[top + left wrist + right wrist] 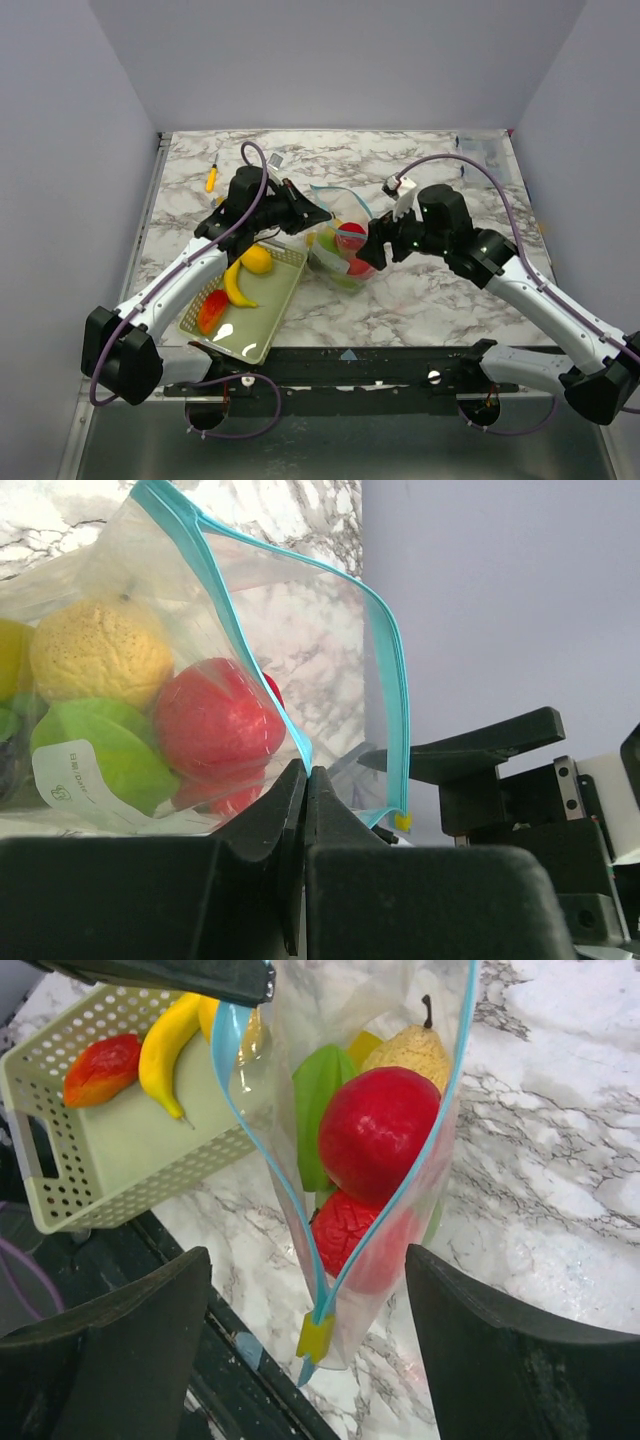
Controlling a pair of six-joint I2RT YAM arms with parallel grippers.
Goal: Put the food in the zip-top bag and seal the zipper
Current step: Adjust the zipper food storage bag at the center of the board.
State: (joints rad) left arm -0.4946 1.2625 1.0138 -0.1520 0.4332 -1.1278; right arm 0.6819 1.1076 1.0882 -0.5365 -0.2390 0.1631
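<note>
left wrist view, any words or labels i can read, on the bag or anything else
White sticker on the clear bag: a short line of small print and a tiny symbol, too blurred to read.
No other words, numbers or brand marks can be read in any of the three views.

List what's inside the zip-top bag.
Visible in the zip-top bag: a red apple, a wrinkled red fruit next to it, a pear, a green piece. Whatever lies behind them is covered.
</note>
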